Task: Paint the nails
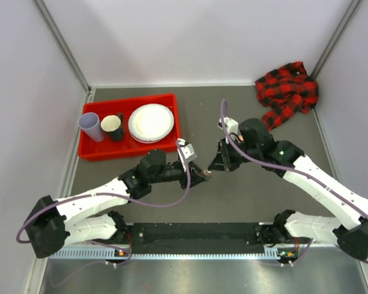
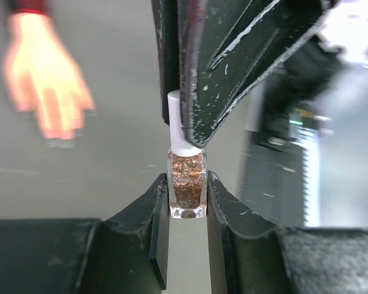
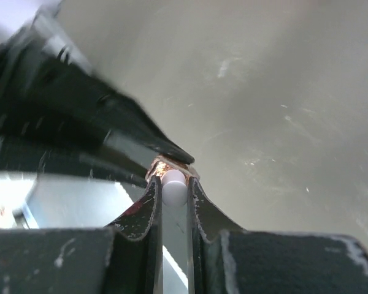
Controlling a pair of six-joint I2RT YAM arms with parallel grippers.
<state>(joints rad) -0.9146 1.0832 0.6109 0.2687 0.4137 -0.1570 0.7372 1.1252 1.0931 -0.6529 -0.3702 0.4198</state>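
Observation:
My left gripper (image 2: 187,205) is shut on a small clear polish bottle (image 2: 187,184) filled with copper glitter, held upright above the table. My right gripper (image 3: 173,191) is shut on the bottle's white cap (image 3: 173,185), which sits on the bottle; the cap also shows in the left wrist view (image 2: 181,125). In the top view the two grippers, left (image 1: 203,176) and right (image 1: 218,162), meet at mid-table. The peach mannequin hand (image 2: 46,86) lies blurred on the table beyond, its nails too blurred to make out. Its plaid sleeve (image 1: 288,92) lies at the back right.
A red tray (image 1: 92,151) at the back left holds a lilac cup (image 1: 91,125), a dark cup (image 1: 112,127) and white plates (image 1: 151,122). Grey walls close in the table on three sides. A black rail (image 1: 196,236) runs along the near edge.

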